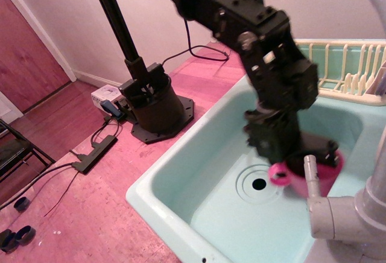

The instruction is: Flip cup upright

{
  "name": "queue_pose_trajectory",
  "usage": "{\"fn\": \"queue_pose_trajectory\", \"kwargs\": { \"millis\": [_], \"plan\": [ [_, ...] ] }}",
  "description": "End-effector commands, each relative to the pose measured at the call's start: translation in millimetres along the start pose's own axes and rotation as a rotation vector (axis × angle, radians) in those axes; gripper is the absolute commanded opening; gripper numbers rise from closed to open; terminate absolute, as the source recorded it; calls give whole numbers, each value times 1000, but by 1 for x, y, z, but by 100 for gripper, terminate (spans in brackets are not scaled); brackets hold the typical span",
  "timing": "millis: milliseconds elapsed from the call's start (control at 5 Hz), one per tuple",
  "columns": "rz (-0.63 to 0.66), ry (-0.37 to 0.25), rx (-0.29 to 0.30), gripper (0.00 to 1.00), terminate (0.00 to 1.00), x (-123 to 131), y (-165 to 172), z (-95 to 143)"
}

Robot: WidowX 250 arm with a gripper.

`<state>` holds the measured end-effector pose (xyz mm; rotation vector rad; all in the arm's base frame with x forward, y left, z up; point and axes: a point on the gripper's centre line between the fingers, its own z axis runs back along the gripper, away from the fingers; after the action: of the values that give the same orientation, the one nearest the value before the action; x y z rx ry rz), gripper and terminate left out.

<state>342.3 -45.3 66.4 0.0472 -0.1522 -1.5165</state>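
Observation:
The pink cup (pixel 330 177) is mouth up in the right part of the mint green sink (pixel 158 204), its small loop handle (pixel 278 174) pointing left toward the drain. My black gripper (pixel 310 154) reaches down into the cup's mouth and is closed on its rim. The fingertips are hidden inside the cup. A grey faucet spout (pixel 312 175) crosses in front of the cup and covers part of it. I cannot tell whether the cup's base rests on the sink floor or hangs just above it.
The drain (pixel 259 184) lies just left of the cup. A cream dish rack (pixel 347 64) sits behind the sink at the right. The grey faucet body (pixel 353 218) fills the lower right. The arm's base (pixel 154 103), cables and a power strip (pixel 95 153) lie on the pink tabletop at left.

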Motion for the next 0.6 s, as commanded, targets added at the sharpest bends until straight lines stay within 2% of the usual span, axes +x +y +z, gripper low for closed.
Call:
{"fn": "queue_pose_trajectory", "kwargs": {
  "millis": [0,200,400],
  "plan": [
    [10,-81,19,100,0,32,-12,22],
    [-25,-51,-4,100,0,30,-15,33],
    [-78,1,-14,100,0,23,-11,53]
  ]
}}
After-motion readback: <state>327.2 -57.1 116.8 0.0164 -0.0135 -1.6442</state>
